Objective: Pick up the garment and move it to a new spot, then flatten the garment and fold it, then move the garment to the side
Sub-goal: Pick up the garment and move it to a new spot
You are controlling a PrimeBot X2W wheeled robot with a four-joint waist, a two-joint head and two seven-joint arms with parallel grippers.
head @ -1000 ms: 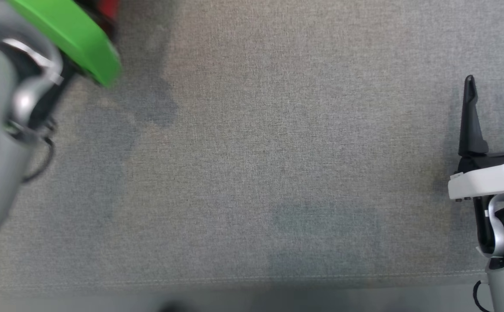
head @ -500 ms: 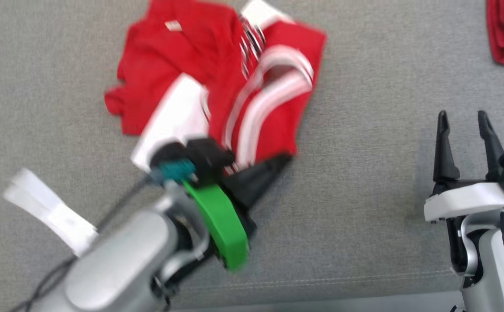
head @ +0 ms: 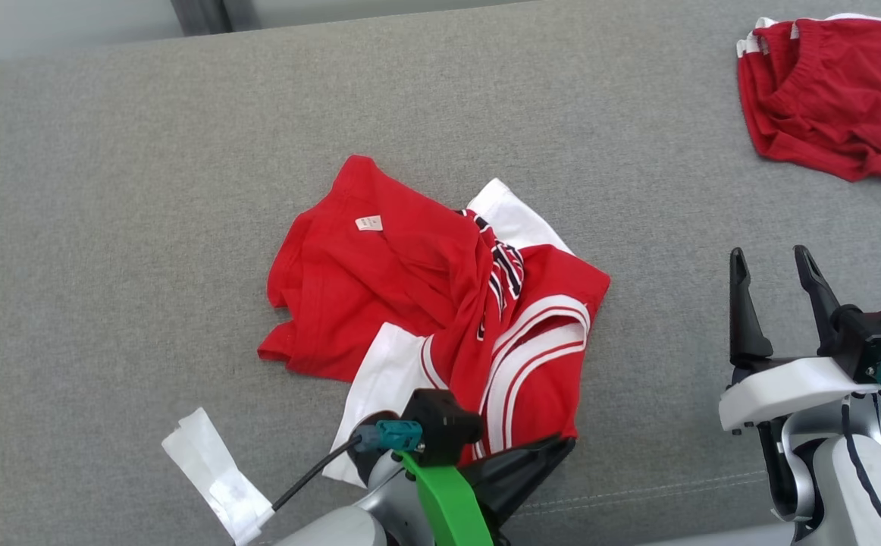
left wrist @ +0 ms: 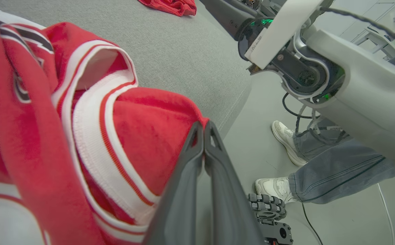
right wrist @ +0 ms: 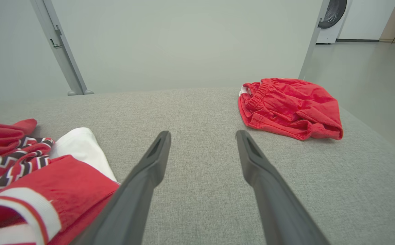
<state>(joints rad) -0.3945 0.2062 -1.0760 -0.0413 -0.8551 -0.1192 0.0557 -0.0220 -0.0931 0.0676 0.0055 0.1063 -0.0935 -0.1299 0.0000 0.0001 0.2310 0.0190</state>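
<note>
Jaws: our left gripper [head: 558, 446] together at garment [head: 402, 296] corner, right gripper [head: 768, 254] apart. We judge garment moved and laid down; next needs left gripper open, let go.

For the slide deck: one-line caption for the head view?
Crumpled red-and-white jersey on grey cushion; left gripper shut at its near corner, right gripper open, another red garment far right.

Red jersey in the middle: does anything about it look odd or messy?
Yes. The jersey lies crumpled in a heap, apparently twisted partly inside out, with its label showing and a white panel poking out.
</note>
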